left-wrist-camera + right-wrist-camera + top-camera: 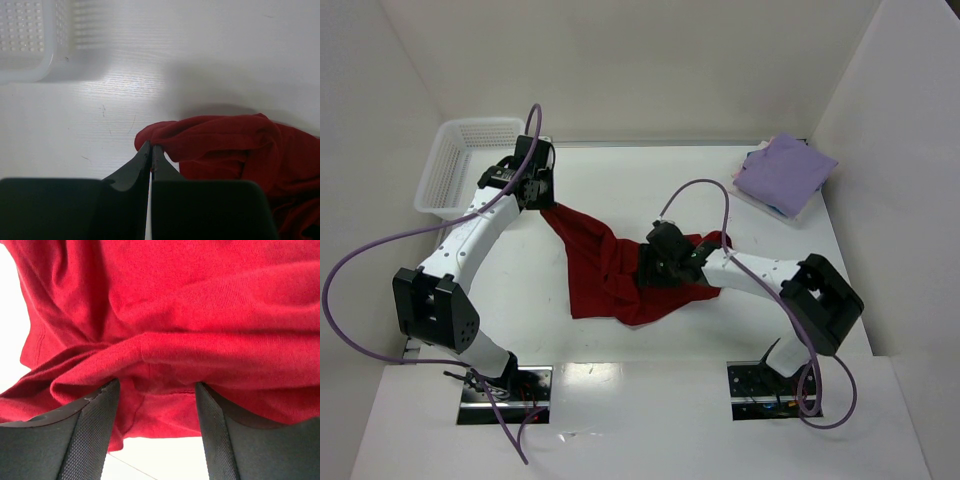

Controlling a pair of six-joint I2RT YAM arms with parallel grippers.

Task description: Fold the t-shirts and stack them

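A dark red t-shirt (605, 275) lies crumpled mid-table, one corner drawn out toward the back left. My left gripper (542, 200) is shut on that corner; in the left wrist view the closed tips (151, 147) pinch the edge of the red cloth (235, 145). My right gripper (655, 265) sits low over the shirt's right part. Its fingers (95, 425) stand wide apart with a fold of red cloth (165, 315) bunched between them, not squeezed. A folded lavender t-shirt (785, 172) tops a small stack at the back right, with pink and blue edges beneath it.
A white mesh basket (460, 160) stands at the back left, just beside my left gripper, and shows in the left wrist view (25, 45). White walls close in the table on the left, back and right. Purple cables loop off both arms.
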